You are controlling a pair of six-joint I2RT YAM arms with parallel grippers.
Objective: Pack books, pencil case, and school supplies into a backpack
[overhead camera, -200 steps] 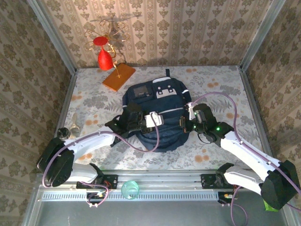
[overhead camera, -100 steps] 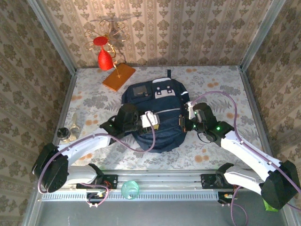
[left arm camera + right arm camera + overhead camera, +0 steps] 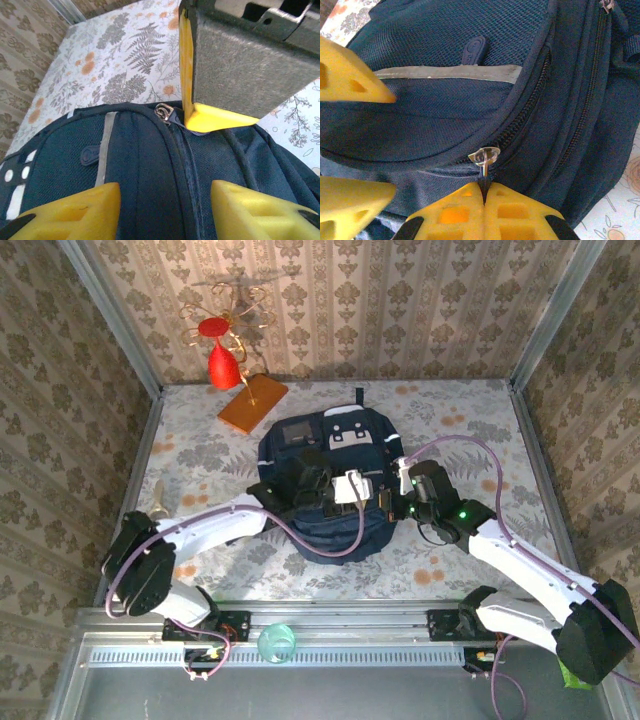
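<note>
Floral tabletop (image 3: 470,430), backpack (image 3: 375,445), R wrist cam: R pincer (image 3: 484,192) pinching zip pull (image 3: 484,156), L pincer (image 3: 165,192) spread

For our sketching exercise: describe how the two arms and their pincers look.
The left arm and right arm have white shells, black joints; a purple cable loops off each. Their pincer fingers are yellow blocks with hollow cells. The right arm shows a green light.

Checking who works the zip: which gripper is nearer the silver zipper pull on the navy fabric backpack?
Right. The right gripper is shut on the tab of the silver zipper pull. The left gripper is open above the navy fabric backpack, apart from the pull.
</note>
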